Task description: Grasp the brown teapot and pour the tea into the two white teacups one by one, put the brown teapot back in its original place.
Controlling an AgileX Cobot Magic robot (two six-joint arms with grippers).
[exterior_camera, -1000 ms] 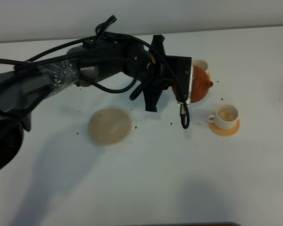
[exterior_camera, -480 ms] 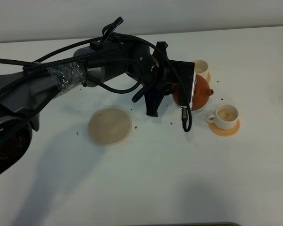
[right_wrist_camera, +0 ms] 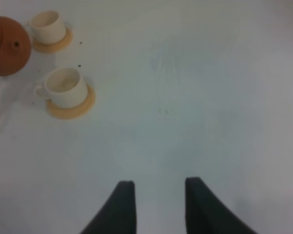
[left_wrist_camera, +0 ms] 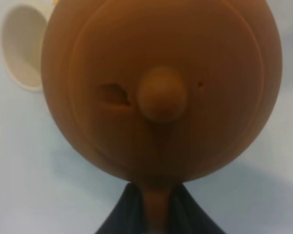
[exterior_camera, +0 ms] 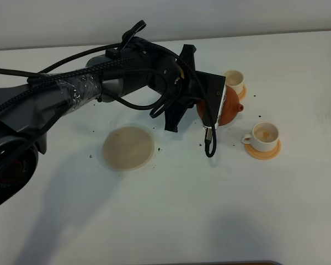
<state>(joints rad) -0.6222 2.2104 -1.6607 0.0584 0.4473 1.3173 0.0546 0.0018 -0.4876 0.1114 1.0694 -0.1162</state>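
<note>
My left gripper [left_wrist_camera: 156, 202] is shut on the loop handle of the brown teapot [left_wrist_camera: 161, 87], which fills the left wrist view with its lid knob facing the camera. In the exterior high view the teapot [exterior_camera: 229, 106] hangs off the table, between the two white teacups and to their left, spout pointing right. The far teacup [exterior_camera: 233, 78] stands just behind it. The near teacup [exterior_camera: 263, 134], on its orange saucer, shows an amber tint inside. The pale beige coaster [exterior_camera: 128, 147] lies bare at centre left. My right gripper [right_wrist_camera: 156, 204] is open over bare table, away from the cups.
The left arm with its black cables [exterior_camera: 132, 83] stretches from the left edge across the table [exterior_camera: 209, 210] toward the cups. Small dark specks dot the white surface around the coaster and cups. The right wrist view also shows both teacups [right_wrist_camera: 64, 86] and the teapot [right_wrist_camera: 5, 46].
The left arm has hardly moved the teapot, which is still close to the far teacup. Cups and coaster have not moved.
</note>
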